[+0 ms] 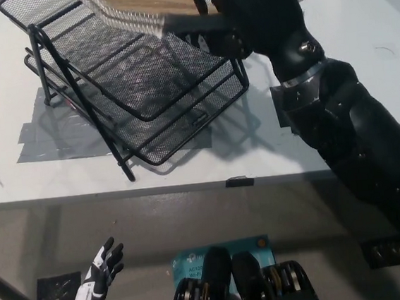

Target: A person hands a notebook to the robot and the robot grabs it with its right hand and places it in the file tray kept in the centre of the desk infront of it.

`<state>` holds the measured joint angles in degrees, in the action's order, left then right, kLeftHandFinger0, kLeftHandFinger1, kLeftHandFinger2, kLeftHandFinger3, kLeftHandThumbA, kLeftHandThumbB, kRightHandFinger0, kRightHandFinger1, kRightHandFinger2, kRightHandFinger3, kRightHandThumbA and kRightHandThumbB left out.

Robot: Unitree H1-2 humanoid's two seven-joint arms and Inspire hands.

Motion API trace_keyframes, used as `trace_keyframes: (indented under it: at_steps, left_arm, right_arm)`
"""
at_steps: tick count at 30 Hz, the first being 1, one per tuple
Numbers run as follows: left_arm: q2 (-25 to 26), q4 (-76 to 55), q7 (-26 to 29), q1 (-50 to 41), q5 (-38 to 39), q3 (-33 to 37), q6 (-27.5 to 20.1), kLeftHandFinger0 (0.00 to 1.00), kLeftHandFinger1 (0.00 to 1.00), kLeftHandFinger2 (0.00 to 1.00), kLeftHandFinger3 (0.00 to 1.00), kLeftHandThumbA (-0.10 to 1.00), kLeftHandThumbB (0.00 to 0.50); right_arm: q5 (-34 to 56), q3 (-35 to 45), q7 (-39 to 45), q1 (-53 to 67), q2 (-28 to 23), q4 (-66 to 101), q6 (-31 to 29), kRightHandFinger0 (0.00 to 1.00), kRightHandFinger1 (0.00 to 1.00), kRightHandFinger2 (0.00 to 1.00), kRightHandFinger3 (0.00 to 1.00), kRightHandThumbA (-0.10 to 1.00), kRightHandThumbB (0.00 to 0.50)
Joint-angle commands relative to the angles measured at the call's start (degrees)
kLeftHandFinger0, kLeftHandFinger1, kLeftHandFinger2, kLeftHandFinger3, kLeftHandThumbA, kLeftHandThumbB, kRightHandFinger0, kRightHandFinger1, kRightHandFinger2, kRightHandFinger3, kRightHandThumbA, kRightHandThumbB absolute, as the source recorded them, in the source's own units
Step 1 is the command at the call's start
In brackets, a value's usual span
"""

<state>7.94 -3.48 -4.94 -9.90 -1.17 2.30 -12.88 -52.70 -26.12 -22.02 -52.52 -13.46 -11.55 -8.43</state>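
My black right hand (232, 8) is shut on a brown spiral-bound notebook (142, 3), holding it flat above the upper tier of the black wire-mesh file tray (99, 60). The notebook's wire spiral faces the near left. The tray stands on the white desk (187, 167) and both its tiers look empty. My right arm reaches in from the lower right across the desk. My white left hand (103, 264) rests low at the lower left, below the desk edge, open with fingers spread.
Grey tape patches (40, 140) lie on the desk under the tray's left side. A black square fixture (281, 110) sits right of the tray, mostly hidden by my arm. A small black clip (238, 182) sits on the desk's front edge.
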Motion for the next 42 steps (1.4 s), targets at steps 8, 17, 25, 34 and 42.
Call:
trace_keyframes:
  at_steps: [8, 17, 25, 34, 42]
  left_arm:
    - [0.63, -0.62, -1.16, 0.23, 1.33, 0.04, -3.19, 1.0, 1.0, 1.0, 1.0, 1.0, 0.009]
    - [0.74, -0.37, -1.46, 0.78, 1.49, 0.09, -3.58, 1.0, 1.0, 1.0, 1.0, 1.0, 0.0]
    - [0.77, -0.58, -1.35, 1.02, 1.06, 0.0, -2.89, 1.0, 1.0, 1.0, 1.0, 1.0, 0.009]
    - [1.02, -1.27, -1.95, 1.07, 1.89, 0.17, -1.96, 1.0, 1.0, 1.0, 1.0, 1.0, 0.035]
    - [0.57, -1.55, -1.72, 0.98, 2.17, 0.18, -1.71, 1.0, 1.0, 1.0, 1.0, 1.0, 0.025]
  right_arm:
    - [-12.51, -4.05, -8.4, -3.1, -5.71, 1.88, -7.06, 0.0, 0.0, 0.02, 0.04, 1.0, 0.035]
    - [-15.47, -6.91, -7.44, -1.32, -9.92, 2.87, -12.49, 0.0, 0.0, 0.0, 0.02, 0.92, 0.052]
    - [-18.18, -7.23, -5.79, -0.43, -11.07, 4.51, -13.86, 0.0, 0.0, 0.0, 0.0, 0.98, 0.031]
    - [-21.96, -8.1, -9.98, -2.88, -8.46, -2.75, -12.65, 0.0, 0.0, 0.0, 0.0, 0.99, 0.042]
    - [-23.91, -10.72, -14.09, -8.8, -4.85, -13.63, -12.35, 0.0, 0.0, 0.0, 0.0, 0.95, 0.053]
